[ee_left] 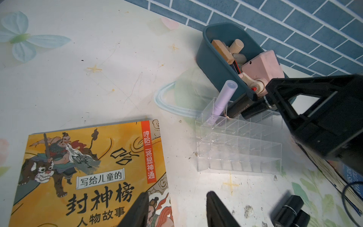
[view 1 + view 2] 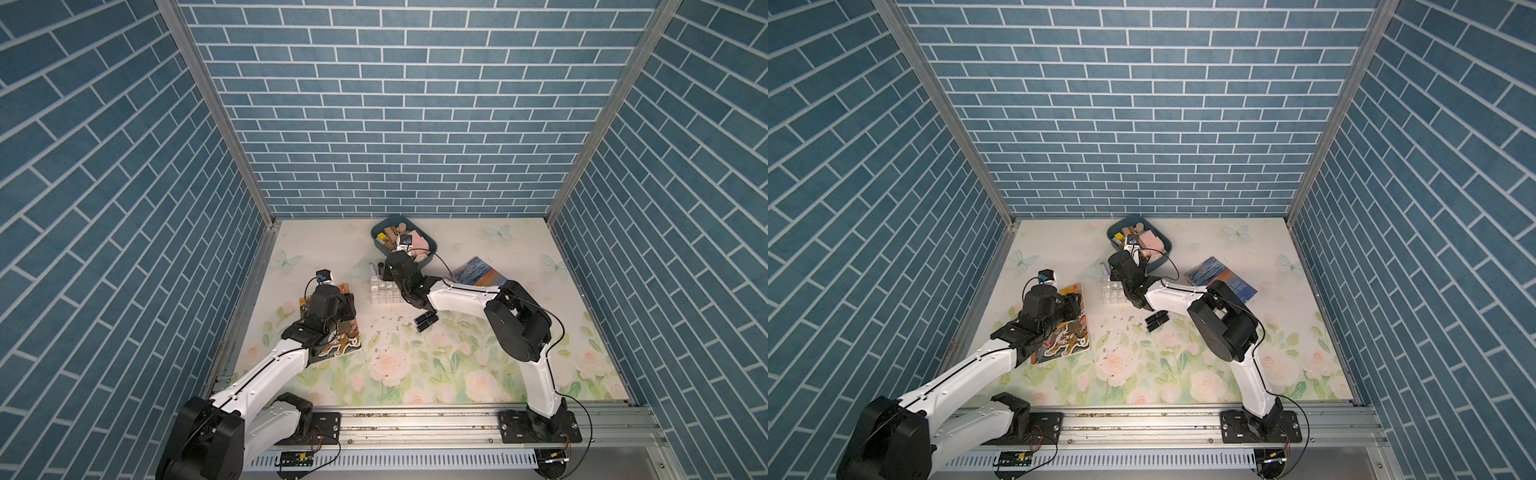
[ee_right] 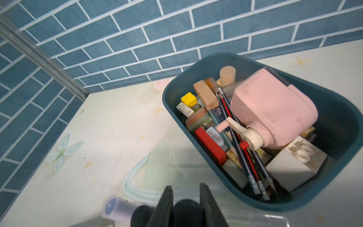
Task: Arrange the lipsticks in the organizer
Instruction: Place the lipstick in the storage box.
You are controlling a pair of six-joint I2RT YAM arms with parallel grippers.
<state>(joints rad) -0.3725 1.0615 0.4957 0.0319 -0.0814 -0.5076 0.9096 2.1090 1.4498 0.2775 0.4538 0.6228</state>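
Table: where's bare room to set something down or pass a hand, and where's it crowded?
Free: the back-left table between yellow book, organizer and wall; the front strip between left arm and right arm. Crowded: organizer, tray, right hand, blue book and loose black lipsticks bunch together.

Both top views look steeply down from high over the whole surface [image 2: 332, 249]; close, low wrist views share the blue-grey tray [image 1: 214, 64].
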